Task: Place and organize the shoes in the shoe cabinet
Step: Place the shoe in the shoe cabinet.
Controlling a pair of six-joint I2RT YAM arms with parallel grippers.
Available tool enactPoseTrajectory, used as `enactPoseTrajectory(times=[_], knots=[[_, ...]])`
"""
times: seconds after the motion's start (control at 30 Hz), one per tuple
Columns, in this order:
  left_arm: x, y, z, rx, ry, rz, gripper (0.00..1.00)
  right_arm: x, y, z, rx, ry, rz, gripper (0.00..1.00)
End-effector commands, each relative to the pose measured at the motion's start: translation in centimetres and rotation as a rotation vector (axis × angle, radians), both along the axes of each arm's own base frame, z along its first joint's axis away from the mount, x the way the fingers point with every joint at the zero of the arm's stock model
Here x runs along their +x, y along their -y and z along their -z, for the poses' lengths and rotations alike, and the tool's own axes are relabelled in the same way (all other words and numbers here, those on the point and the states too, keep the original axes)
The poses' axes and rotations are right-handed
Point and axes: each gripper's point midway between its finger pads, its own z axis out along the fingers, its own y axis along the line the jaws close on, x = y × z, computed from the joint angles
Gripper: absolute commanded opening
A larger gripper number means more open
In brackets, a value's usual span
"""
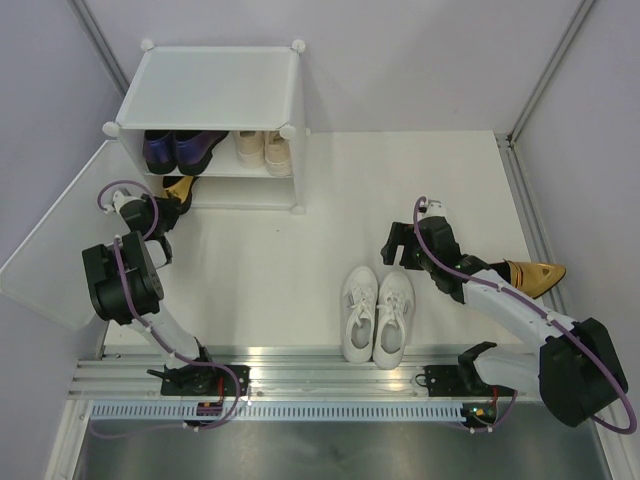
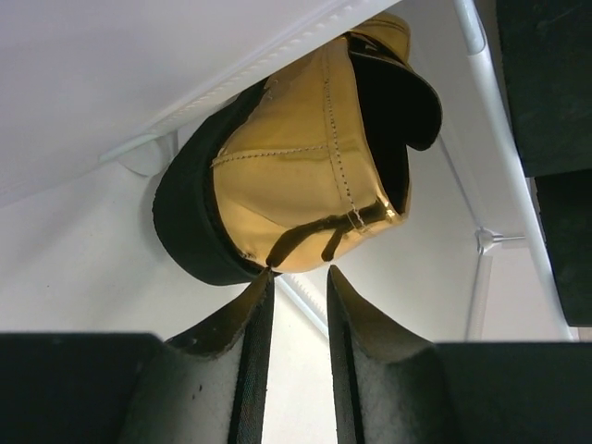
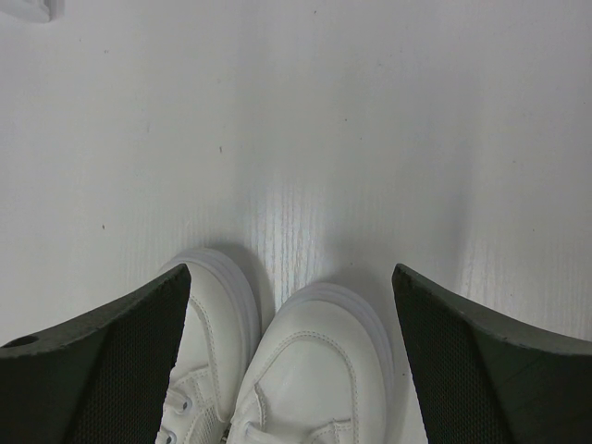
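The shoe cabinet [image 1: 215,85] stands at the back left. Purple loafers [image 1: 180,150] and beige sneakers [image 1: 265,150] sit on its shelf. A gold heel [image 1: 180,188] stands upright in the lower compartment. My left gripper [image 1: 160,212] is right in front of it. In the left wrist view its jaws [image 2: 301,271] are narrowly open and empty, with the left fingertip at the gold heel's [image 2: 296,176] black sole. My right gripper [image 1: 400,245] hangs wide open over the toes of the white sneakers [image 1: 378,315]. The white sneakers [image 3: 314,370] lie between its fingers [image 3: 139,342] below.
A second gold heel [image 1: 535,272] lies at the right, beyond the right arm. The cabinet's door panel [image 1: 50,260] lies swung open at the far left. The cabinet's frame rods and a connector [image 2: 483,239] show behind the gold heel. Metal rails [image 1: 300,365] run along the near edge.
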Motion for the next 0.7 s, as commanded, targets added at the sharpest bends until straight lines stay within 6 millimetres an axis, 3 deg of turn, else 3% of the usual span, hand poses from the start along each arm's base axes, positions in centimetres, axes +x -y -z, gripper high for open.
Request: enactPoseTrajectory(times=[0.0,0.43,0.6,0.67], knots=[[2.5,-1.2,-4.7,-0.001,0.165,0.005,0.33,1.3,-0.3,-1.6,0.007,0.057,0.005,0.93],[2.9,-0.1,-5.8,0.006,0.214,0.047,0.34,1.4,-0.4,-1.3,0.008,0.048,-0.002,0.93],[1.2,0.4,-5.3,0.004,0.196,0.034,0.34,1.3,-0.5,-1.4,0.014,0.049,-0.006,0.92],[-0.2,-0.1,-6.0,0.03,0.193,-0.024,0.34,1.3,-0.6,-1.7,0.022,0.055,-0.012,0.92]])
